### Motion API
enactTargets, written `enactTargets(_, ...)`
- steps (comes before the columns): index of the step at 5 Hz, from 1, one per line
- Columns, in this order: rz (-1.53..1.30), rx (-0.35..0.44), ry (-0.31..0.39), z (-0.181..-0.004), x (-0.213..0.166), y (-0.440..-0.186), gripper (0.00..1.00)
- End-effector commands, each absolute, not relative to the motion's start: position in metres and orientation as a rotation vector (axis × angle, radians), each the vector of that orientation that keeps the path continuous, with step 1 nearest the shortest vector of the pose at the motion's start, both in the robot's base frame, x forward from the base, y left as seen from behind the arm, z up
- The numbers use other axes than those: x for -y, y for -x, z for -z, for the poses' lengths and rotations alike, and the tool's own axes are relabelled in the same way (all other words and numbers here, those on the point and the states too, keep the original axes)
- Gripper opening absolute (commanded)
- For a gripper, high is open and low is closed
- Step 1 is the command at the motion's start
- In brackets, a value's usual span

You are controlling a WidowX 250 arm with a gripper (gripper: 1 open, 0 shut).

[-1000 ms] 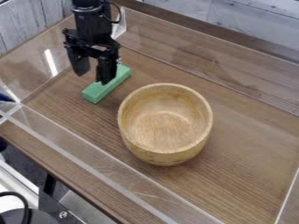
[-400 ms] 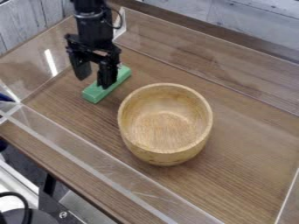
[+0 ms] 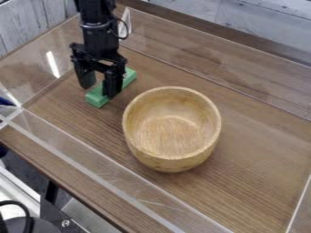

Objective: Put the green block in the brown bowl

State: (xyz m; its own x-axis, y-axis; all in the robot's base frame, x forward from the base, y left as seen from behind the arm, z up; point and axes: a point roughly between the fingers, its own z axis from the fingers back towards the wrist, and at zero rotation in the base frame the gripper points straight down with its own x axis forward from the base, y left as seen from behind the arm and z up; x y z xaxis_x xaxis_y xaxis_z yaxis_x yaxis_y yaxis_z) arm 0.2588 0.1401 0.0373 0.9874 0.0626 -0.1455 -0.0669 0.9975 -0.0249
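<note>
On the wooden table top, left of the bowl: the reach for the green block.

Flat on the table point(image 3: 243, 155), the green block point(image 3: 111, 88) lies just beside the brown bowl point(image 3: 173, 127), up and to its left, apparently not touching it, and its upper part is hidden behind the gripper point(image 3: 100, 87). The gripper points straight down with its fingers spread wide on either side of the block's width, low over it; nothing is held, and I cannot tell whether the tips touch the table. The step in hand looks like the grasp approach. Next, the fingers should settle around the bar and close across its narrow width, then lift it clear of the thick rim before carrying it over the empty bowl.
</note>
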Motion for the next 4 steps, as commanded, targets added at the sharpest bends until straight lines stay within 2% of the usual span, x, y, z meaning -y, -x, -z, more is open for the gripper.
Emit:
enactTargets(1, -0.074, -0.093, -0.005, -0.048, -0.151, -0.272, 1.00)
enactTargets(2, -0.078, -0.097, -0.003, -0.043, -0.152, -0.273, 0.00)
enactTargets(3, -0.079, -0.094, -0.001, -0.044, -0.151, -0.273, 0.00)
enactTargets(4, -0.080, -0.076, 0.004, -0.054, -0.149, -0.273, 0.00)
